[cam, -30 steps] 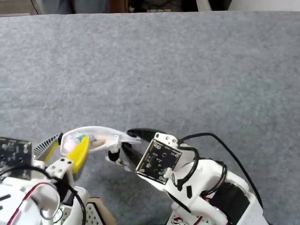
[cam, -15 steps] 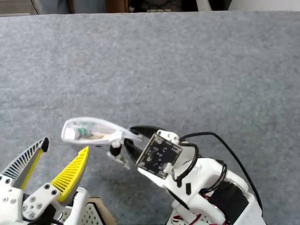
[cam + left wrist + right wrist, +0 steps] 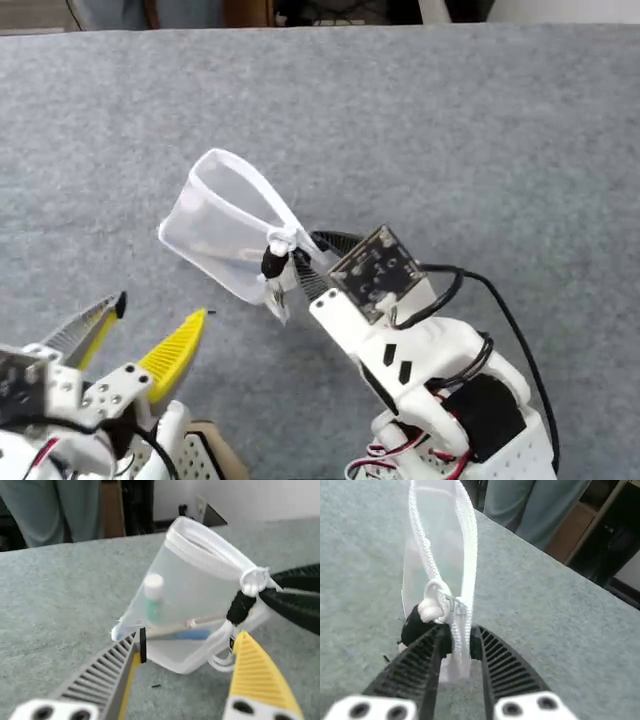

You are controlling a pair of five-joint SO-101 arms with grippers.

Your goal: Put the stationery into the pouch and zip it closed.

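Swung up and clear of the left gripper (image 3: 160, 308), now spread wide just beside: see-through soft plastic pouch (image 3: 225, 235), white zipper rim, tilted over grey felt table (image 3: 450, 130), pinched at its zipper end by right gripper (image 3: 460, 639); white-capped tube (image 3: 152, 597) inside.

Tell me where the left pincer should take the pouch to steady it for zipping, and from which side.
Probably the zipper rim of the pouch, at the end far from the right pincer, which clamps the pull end. The rim stands open as a raised loop, so the open left pincer could close on one band, coming from its own side.
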